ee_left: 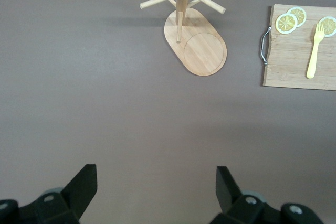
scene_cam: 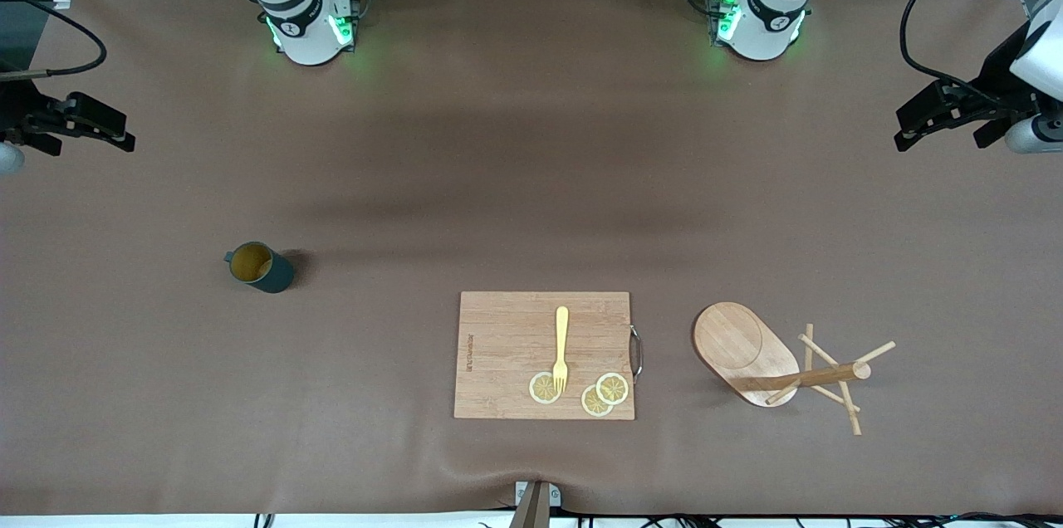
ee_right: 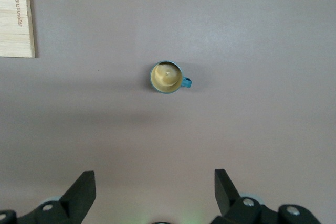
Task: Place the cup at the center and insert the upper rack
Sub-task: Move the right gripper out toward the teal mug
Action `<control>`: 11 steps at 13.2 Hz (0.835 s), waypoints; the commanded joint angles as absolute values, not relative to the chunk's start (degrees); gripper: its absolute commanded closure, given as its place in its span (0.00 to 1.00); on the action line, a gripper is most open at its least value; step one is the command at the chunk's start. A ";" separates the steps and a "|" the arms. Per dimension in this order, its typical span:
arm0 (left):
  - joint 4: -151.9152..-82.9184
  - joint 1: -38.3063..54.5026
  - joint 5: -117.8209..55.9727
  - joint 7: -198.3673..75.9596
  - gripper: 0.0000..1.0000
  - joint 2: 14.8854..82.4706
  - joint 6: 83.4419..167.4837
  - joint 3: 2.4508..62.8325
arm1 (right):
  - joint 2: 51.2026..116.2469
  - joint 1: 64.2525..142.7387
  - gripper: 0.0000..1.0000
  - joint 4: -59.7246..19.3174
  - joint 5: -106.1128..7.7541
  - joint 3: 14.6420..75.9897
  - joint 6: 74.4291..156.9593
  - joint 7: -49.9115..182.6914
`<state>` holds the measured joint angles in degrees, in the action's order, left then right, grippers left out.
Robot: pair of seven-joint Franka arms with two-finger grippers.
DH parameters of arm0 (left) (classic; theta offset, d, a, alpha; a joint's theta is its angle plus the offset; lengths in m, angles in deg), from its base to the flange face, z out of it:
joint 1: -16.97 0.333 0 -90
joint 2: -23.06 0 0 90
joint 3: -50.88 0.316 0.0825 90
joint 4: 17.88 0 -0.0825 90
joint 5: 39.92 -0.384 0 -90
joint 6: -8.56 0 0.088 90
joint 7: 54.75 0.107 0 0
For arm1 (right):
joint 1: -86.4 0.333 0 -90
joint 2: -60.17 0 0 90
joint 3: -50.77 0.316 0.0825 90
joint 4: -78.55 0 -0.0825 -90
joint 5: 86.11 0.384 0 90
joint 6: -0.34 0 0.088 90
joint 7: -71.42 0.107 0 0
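Observation:
The cup (scene_cam: 259, 266), a dark teal mug with a tan inside, stands upright on the brown table toward the right arm's end. It also shows in the right wrist view as the cup (ee_right: 167, 76), its handle out to one side. The upper rack (scene_cam: 747, 349), a light wooden mug tree, stands on its oval base toward the left arm's end. The left wrist view shows the rack (ee_left: 195, 45) too. My right gripper (scene_cam: 104, 128) hangs open and empty over its end of the table, well away from the cup. My left gripper (scene_cam: 938, 128) hangs open and empty over its own end.
A rectangular wooden cutting board (scene_cam: 507, 345) with a metal handle lies between cup and rack, nearer to the front camera. On it are a yellow fork (scene_cam: 561, 345) and three lemon slices (scene_cam: 613, 388). Both arm bases (scene_cam: 307, 22) stand along the table's back edge.

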<state>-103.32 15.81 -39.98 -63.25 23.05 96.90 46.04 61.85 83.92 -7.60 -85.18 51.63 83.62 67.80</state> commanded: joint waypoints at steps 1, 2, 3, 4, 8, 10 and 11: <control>-102.78 15.92 -39.92 -61.96 0.00 22.71 95.66 45.61 | 61.66 85.16 0.00 -8.81 -85.50 51.47 84.45 70.62; -102.87 16.00 -39.92 -61.87 0.00 22.70 95.66 45.61 | 62.28 86.04 0.00 -8.81 -85.50 51.47 85.32 73.07; -102.87 16.01 -39.92 -61.79 0.00 22.79 95.66 45.61 | 63.15 87.35 0.00 -8.90 -85.50 51.47 86.37 75.96; -102.87 15.92 -39.92 -61.61 0.00 22.79 95.66 45.52 | 64.47 87.80 0.00 -8.81 -85.32 51.47 86.90 78.86; -102.96 15.57 -39.92 -61.61 0.00 22.88 95.58 45.52 | 70.44 87.89 0.00 -8.72 -81.03 51.47 90.59 90.38; -102.96 15.48 -40.00 -61.70 0.00 22.88 95.31 45.43 | 73.34 88.85 0.00 -9.24 -80.93 51.47 94.36 91.19; -103.05 15.39 -40.00 -61.70 0.00 22.88 95.31 45.43 | 74.92 89.21 0.00 -9.94 -80.93 51.38 96.56 91.55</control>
<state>-103.38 15.47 -39.98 -62.76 23.11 96.20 45.56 72.37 88.26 -9.75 -81.85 51.66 93.99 89.37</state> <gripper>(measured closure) 0.000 0.000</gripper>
